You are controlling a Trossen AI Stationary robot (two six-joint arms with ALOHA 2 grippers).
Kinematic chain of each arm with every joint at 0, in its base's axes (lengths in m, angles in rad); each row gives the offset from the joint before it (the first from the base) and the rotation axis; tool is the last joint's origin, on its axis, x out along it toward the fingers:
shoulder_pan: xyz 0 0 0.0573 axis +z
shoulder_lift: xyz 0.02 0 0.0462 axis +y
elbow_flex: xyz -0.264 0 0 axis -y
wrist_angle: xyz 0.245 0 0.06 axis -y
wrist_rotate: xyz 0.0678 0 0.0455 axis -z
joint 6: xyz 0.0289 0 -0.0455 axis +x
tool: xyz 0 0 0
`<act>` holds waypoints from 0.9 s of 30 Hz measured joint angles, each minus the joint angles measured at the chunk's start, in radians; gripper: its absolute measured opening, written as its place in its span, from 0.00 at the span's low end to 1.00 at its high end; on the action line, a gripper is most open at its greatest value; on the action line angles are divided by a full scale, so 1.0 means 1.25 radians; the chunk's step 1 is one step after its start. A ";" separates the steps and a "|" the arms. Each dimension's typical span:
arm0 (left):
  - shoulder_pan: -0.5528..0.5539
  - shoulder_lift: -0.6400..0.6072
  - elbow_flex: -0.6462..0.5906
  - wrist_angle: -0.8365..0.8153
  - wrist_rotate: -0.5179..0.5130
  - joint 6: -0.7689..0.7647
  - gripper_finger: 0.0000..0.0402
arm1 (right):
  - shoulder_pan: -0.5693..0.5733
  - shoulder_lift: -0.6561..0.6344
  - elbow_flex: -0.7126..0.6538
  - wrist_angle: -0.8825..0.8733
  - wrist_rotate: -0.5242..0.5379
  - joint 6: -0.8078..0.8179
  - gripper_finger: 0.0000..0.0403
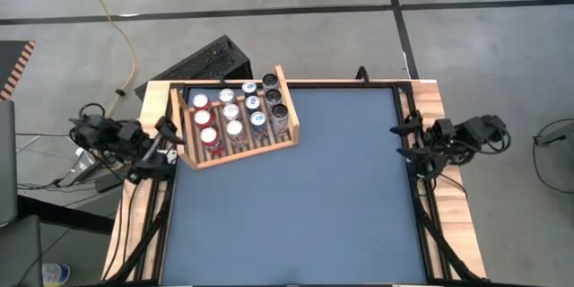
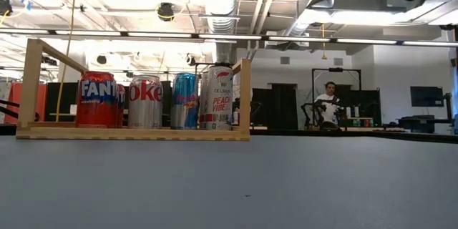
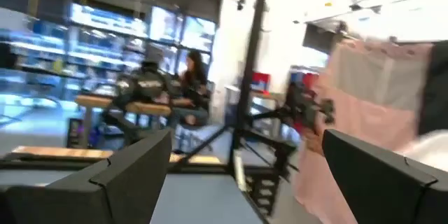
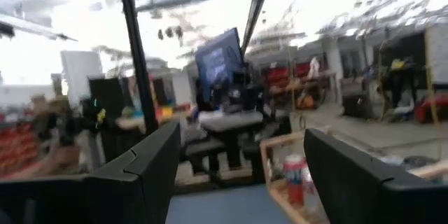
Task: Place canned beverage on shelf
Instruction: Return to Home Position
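Filling slatted wood shelf (image 1: pixel 243 154), cylindrical cans (image 1: pixel 231 110), left tool (image 1: pixel 169 139), right tool (image 1: pixel 404 141) aside

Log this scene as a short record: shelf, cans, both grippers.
shelf: light wood, at the far left corner of the table
cans: upright in rows on the shelf, red ones along its left side
left gripper: open, empty, at the table's left edge
right gripper: open, empty, at the table's right edge

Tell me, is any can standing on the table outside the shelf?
No, the high view shows every can inside the shelf, none on the table around it.
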 joint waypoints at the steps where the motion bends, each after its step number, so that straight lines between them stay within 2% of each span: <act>1: 0.000 0.003 -0.002 0.002 -0.017 -0.003 0.89 | 0.000 -0.002 -0.002 -0.014 -0.001 0.001 0.72; 3: 0.001 0.006 -0.007 -0.045 -0.019 -0.012 0.89 | 0.000 -0.005 -0.003 -0.027 -0.013 0.010 0.72; 8: 0.000 0.020 -0.064 -0.061 -0.034 -0.022 0.89 | 0.002 0.002 -0.016 -0.030 -0.022 0.023 0.72; 15: 0.000 0.017 -0.152 0.020 0.080 -0.026 0.89 | -0.001 -0.006 -0.132 0.063 -0.021 0.015 0.72; 19: -0.001 0.016 -0.213 0.130 0.156 -0.035 0.89 | 0.001 -0.006 -0.184 0.136 -0.021 0.002 0.72; 27: -0.002 0.017 -0.340 0.268 0.135 -0.058 0.89 | 0.001 -0.006 -0.227 0.162 -0.015 -0.019 0.72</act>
